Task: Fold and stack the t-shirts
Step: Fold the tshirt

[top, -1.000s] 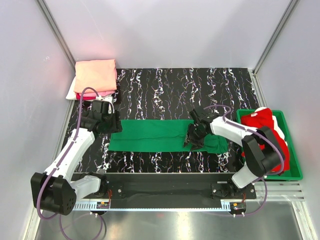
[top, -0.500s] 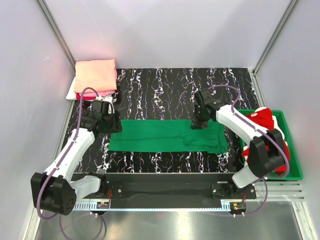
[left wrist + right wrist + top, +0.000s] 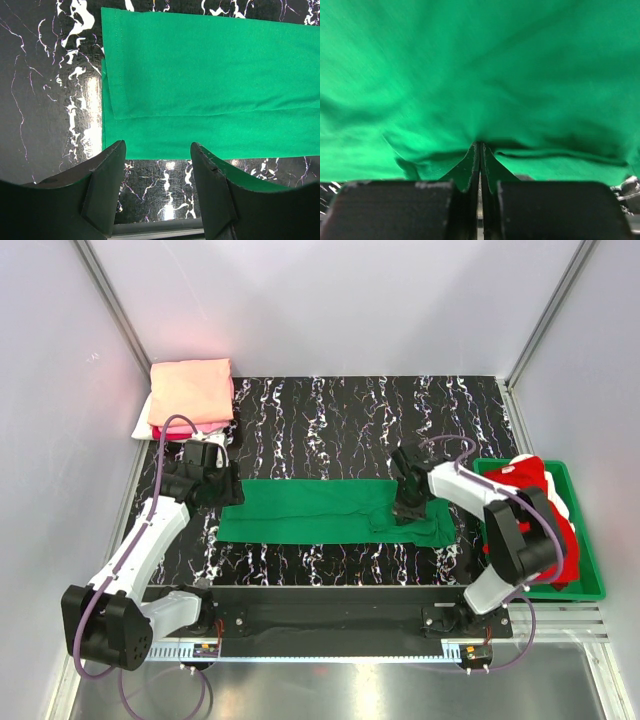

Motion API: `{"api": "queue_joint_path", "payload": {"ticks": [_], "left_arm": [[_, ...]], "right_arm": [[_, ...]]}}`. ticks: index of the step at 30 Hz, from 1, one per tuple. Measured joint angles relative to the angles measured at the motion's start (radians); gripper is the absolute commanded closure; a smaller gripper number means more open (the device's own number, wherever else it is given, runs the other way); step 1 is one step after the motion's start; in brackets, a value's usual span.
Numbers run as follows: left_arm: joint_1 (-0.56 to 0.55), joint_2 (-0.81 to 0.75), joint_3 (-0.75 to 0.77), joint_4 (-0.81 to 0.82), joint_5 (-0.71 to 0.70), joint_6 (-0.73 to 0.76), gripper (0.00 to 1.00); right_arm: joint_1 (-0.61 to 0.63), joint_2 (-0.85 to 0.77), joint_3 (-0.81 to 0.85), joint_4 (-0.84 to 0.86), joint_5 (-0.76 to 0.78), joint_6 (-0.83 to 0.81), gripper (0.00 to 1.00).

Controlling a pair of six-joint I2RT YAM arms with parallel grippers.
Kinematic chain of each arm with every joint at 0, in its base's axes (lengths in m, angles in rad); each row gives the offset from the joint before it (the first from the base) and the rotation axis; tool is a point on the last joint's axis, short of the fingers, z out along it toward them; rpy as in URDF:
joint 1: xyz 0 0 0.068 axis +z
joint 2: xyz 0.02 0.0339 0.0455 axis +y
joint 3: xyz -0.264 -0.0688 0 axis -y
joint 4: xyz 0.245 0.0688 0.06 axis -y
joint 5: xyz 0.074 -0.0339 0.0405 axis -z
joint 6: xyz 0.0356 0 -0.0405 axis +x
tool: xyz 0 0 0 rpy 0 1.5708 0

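Green t-shirt [image 3: 310,510], limp and light, puckers where the right gripper [image 3: 410,508] pinches its end; left gripper [image 3: 157,150] hangs half-open, empty.

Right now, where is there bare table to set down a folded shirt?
Widest: the far table between the shirt stack and the right wall, beyond the green shirt. Crowded: the bin side, where the right fingers pinch that shirt.
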Motion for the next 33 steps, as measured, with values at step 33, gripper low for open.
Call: {"api": "queue_joint_path", "payload": {"ticks": [33], "left_arm": [[-0.080,0.703,0.272,-0.010,-0.005,-0.079,0.34]], "right_arm": [[-0.190,0.295,0.298,-0.103,-0.111,-0.030,0.74]]}}
